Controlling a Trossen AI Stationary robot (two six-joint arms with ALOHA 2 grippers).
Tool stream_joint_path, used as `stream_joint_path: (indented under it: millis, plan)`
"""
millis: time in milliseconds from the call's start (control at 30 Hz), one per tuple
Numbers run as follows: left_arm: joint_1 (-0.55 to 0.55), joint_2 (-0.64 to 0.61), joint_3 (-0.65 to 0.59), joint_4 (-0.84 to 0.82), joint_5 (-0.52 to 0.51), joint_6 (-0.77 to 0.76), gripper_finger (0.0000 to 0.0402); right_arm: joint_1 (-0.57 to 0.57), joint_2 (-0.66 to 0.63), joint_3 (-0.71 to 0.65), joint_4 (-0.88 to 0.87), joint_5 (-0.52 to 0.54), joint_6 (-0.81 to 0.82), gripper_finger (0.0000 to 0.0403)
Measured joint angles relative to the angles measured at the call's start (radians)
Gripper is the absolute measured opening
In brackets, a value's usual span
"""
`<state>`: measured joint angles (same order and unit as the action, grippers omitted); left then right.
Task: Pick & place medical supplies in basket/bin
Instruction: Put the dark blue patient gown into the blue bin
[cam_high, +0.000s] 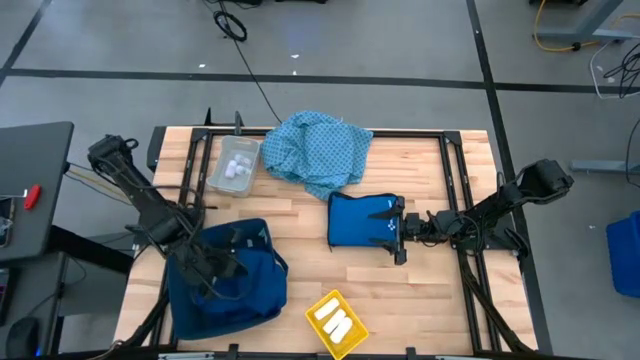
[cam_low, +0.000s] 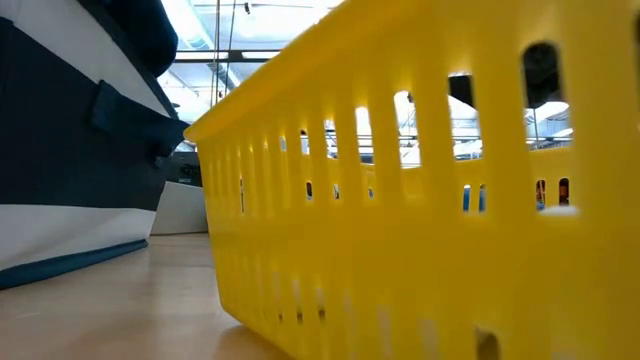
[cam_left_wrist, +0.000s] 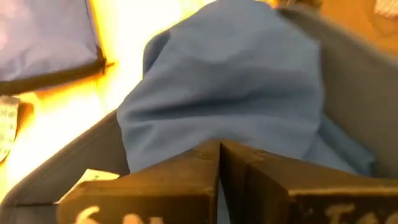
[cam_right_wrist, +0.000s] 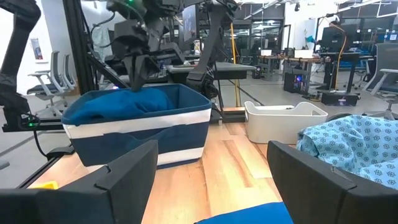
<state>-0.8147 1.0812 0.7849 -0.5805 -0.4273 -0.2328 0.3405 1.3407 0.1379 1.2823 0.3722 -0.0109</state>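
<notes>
We see the light-blue dotted cloth (cam_high: 318, 152) crumpled at the bench's (cam_high: 430, 300) far edge, long axis crosswise. The left claw (cam_high: 222, 266), fully closed, pinches dark-blue fabric (cam_left_wrist: 236, 93) inside the navy bin (cam_right_wrist: 140, 127). The right claw (cam_high: 399, 231) stands wide, empty, over the blue pouch (cam_high: 358, 220).

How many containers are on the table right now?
3: a clear tub with small white items at the far left, a dark blue fabric bin at the near left under the left gripper, and a yellow basket at the near edge.
</notes>
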Motion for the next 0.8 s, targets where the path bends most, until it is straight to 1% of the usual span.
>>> stream_joint_path:
  millis: [267, 467, 600, 800]
  plan:
    - [0.081, 0.113, 0.000, 0.003, 0.087, -0.004, 0.0002, 0.000, 0.000, 0.000, 0.000, 0.000, 0.000, 0.0309]
    - [0.146, 0.240, 0.000, 0.007, 0.209, -0.004, 0.0002, 0.000, 0.000, 0.000, 0.000, 0.000, 0.000, 0.0309]
    - [0.162, 0.312, 0.000, 0.011, 0.276, 0.000, 0.0001, 0.000, 0.000, 0.000, -0.010, 0.000, 0.000, 0.0309]
    - [0.163, 0.374, 0.000, 0.100, 0.342, 0.031, 0.0001, 0.000, 0.000, 0.000, -0.033, 0.000, 0.007, 0.0309]
